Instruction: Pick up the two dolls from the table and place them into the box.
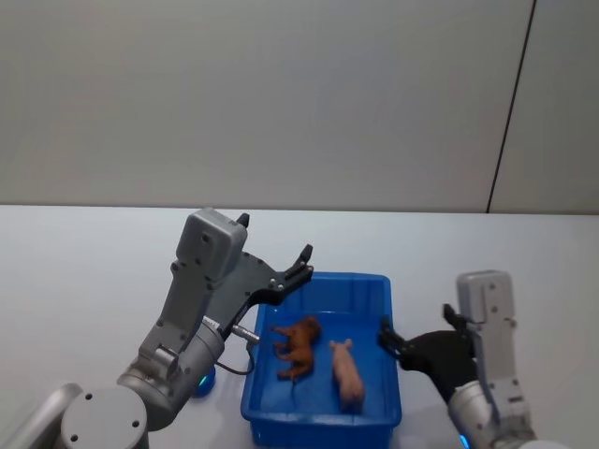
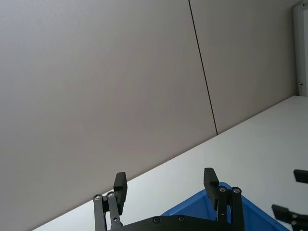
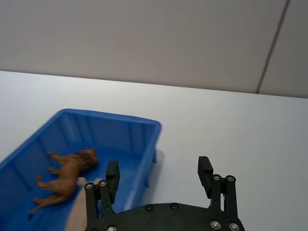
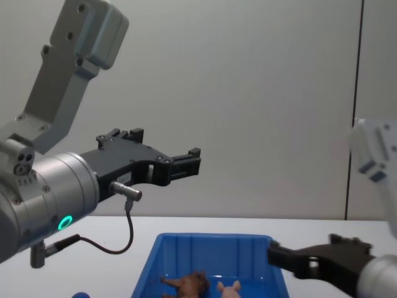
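The brown doll [image 1: 298, 344] and pink doll [image 1: 347, 372] lie in the box [image 1: 351, 278]. My left tool [image 1: 275, 238], released, hangs above its rim; my right tool [image 1: 416, 323], released, is beside it.

the box [image 1: 318, 423] is bright blue with ribbed walls. inside the box lie a reddish-brown doll [image 1: 298, 346] and a pale pink doll [image 1: 348, 372]. the table [image 1: 84, 271] around the box is plain white. the left gripper [image 2: 165, 180] and right gripper [image 3: 159, 167] are black.
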You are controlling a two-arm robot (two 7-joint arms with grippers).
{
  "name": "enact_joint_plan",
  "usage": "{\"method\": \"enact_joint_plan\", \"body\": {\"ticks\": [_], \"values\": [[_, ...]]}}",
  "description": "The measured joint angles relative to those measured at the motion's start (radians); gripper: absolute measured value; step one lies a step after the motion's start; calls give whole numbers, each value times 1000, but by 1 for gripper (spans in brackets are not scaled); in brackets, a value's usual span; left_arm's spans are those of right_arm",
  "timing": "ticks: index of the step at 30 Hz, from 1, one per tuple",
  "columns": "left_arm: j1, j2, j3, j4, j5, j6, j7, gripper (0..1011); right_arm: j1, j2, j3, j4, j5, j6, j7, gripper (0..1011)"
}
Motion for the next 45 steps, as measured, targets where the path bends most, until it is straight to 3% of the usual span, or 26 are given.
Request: {"method": "enact_joint_plan", "body": {"ticks": [9, 20, 45], "values": [[0, 0, 0, 0, 0, 0, 0, 1003, -40, 30, 29, -33, 12, -9, -86, 1001], [4, -2, -2, 0, -8, 3, 7, 1003, -60, 44, 44, -50, 17, -13, -125, 1001], [49, -1, -23, 28, -124, 76, 116, 1003, -73, 54, 53, -59, 20, -16, -150, 1001]]}}
